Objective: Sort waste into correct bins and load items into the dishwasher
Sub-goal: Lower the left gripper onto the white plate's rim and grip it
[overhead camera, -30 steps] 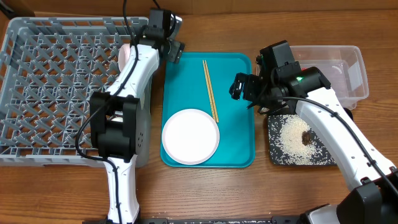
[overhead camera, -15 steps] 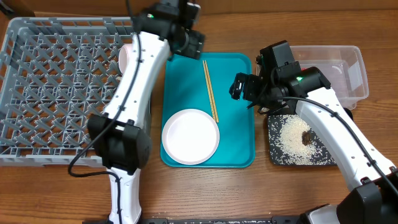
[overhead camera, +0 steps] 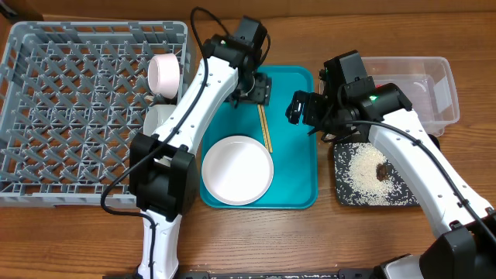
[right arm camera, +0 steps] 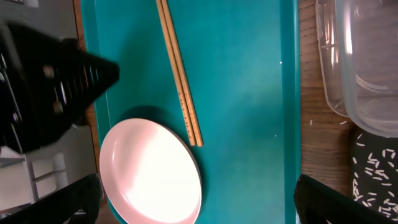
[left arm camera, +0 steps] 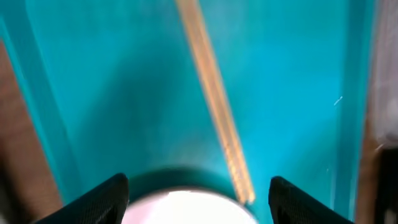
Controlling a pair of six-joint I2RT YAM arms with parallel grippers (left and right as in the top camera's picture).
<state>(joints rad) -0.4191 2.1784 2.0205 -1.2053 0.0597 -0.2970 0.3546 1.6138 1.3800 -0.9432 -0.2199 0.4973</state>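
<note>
left gripper (overhead camera: 260, 87): swung from rack (overhead camera: 62, 93) to over chopsticks (overhead camera: 266, 132), fingers spread (empty)
right gripper (overhead camera: 298, 108): unmoved, fingers spread
cup (overhead camera: 164, 72): left in rack; chopsticks judged next

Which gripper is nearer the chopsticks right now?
Left. The left gripper hovers open over the far end of the chopsticks; the right gripper hangs off to their right, over the tray.

Even, bright light throughout; left wrist view blurred, overhead sharp.
</note>
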